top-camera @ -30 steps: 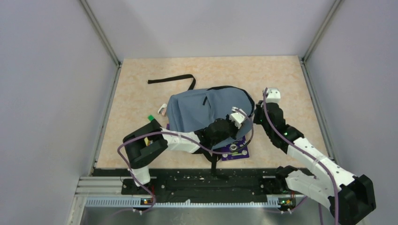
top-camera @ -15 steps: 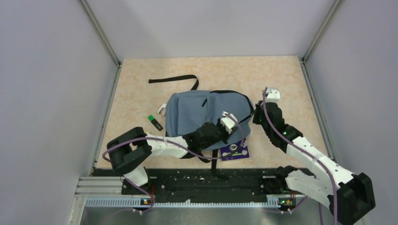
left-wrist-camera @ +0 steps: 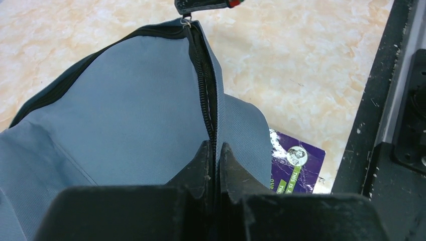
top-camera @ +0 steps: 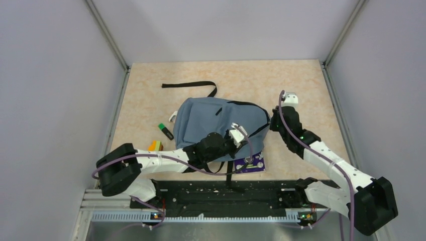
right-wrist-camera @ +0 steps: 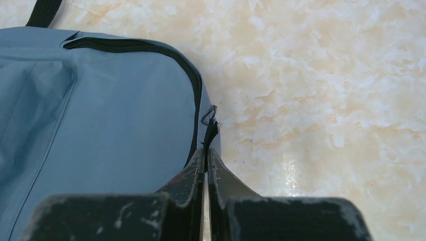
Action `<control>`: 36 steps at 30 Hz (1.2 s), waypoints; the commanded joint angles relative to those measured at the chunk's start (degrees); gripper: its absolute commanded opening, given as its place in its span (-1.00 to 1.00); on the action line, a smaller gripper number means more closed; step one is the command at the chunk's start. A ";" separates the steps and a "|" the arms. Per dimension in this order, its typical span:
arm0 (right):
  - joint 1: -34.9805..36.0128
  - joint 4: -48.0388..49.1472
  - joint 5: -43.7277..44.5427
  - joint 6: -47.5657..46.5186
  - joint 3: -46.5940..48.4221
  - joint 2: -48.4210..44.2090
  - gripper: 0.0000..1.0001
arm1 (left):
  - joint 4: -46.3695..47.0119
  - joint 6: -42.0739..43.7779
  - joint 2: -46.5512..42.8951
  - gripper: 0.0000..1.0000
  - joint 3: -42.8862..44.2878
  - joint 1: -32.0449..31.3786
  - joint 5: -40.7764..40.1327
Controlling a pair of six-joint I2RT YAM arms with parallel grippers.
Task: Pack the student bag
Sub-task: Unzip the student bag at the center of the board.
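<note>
The blue-grey student bag (top-camera: 216,118) lies flat mid-table, its black strap (top-camera: 190,84) trailing to the far left. My left gripper (top-camera: 239,132) is on the bag's near right edge, shut on the fabric at the black zip line (left-wrist-camera: 203,85); the left wrist view shows its jaws pinched together (left-wrist-camera: 214,149). My right gripper (top-camera: 273,123) is at the bag's right corner, shut on the thin black zip pull (right-wrist-camera: 210,125), with its jaws closed (right-wrist-camera: 206,153). The bag fills the left of the right wrist view (right-wrist-camera: 100,110). The zip looks open between the two grippers.
A purple booklet (top-camera: 252,163) lies partly under the bag's near right corner and shows in the left wrist view (left-wrist-camera: 296,159). A green marker (top-camera: 165,130) and a yellow-orange block (top-camera: 155,145) lie left of the bag. A small white item (top-camera: 173,117) sits at its left edge. The black rail (top-camera: 221,193) runs along the near edge.
My left gripper has slid left and nearer along the bag's edge, and its elbow swung left, uncovering the marker and block. The bag shifted slightly. The right gripper barely moved.
</note>
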 commanded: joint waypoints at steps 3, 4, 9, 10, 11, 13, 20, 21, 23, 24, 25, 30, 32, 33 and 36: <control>-2.88 3.09 -0.35 0.51 2.80 1.62 -1.00 | -4.03 0.69 -7.15 -1.00 -0.13 -0.31 8.18; -3.32 3.56 -0.83 0.78 2.69 1.90 -1.00 | -5.31 0.61 -7.94 -1.00 -0.04 -0.31 9.66; -4.36 6.90 -2.16 1.35 2.18 4.57 -1.00 | -15.30 -0.35 -10.30 -1.00 2.86 -0.31 17.06; -4.44 7.57 -2.40 1.47 2.26 5.36 -1.00 | -17.32 -0.50 -10.47 -1.00 3.52 -0.31 17.95; -4.45 8.35 -2.48 1.46 2.39 6.37 -1.00 | -18.98 -0.47 -10.68 -1.00 3.90 -0.29 18.76; -4.45 8.60 -2.33 1.40 2.89 7.79 -1.00 | -21.01 -0.47 -11.16 -1.00 4.22 -0.31 19.75; -4.52 8.61 -3.71 1.22 3.13 7.51 -1.00 | -26.61 -0.47 -13.18 -0.60 6.22 -0.31 18.67; -4.54 8.68 -3.95 1.11 2.86 6.85 -1.00 | -26.63 -0.47 -13.39 -0.38 6.78 -0.31 17.99; -4.51 8.65 -4.38 0.83 2.17 5.45 -1.00 | -25.24 -0.47 -13.41 -0.05 8.05 -0.31 16.47; -4.46 8.65 -4.58 0.78 1.98 4.87 -1.00 | -24.10 -2.80 -13.06 0.07 8.67 -0.24 15.57; -4.47 8.62 -4.81 0.76 1.93 4.30 -1.00 | -23.09 -3.79 -12.49 0.17 9.68 -0.24 13.82; -4.51 7.43 -5.20 0.48 1.54 2.07 -1.00 | -23.87 -8.21 -5.26 0.29 17.83 -0.22 4.55; -4.51 7.24 -5.35 0.43 1.19 1.20 -1.00 | -24.07 -9.39 -1.43 0.30 20.19 -0.22 1.40; -4.53 7.15 -5.46 0.40 1.07 0.89 -1.00 | -24.16 -9.97 0.07 0.30 21.32 -0.22 0.50; -4.51 6.85 -5.36 0.33 0.74 0.14 -1.00 | -25.16 -11.01 4.14 0.31 24.26 -0.22 0.21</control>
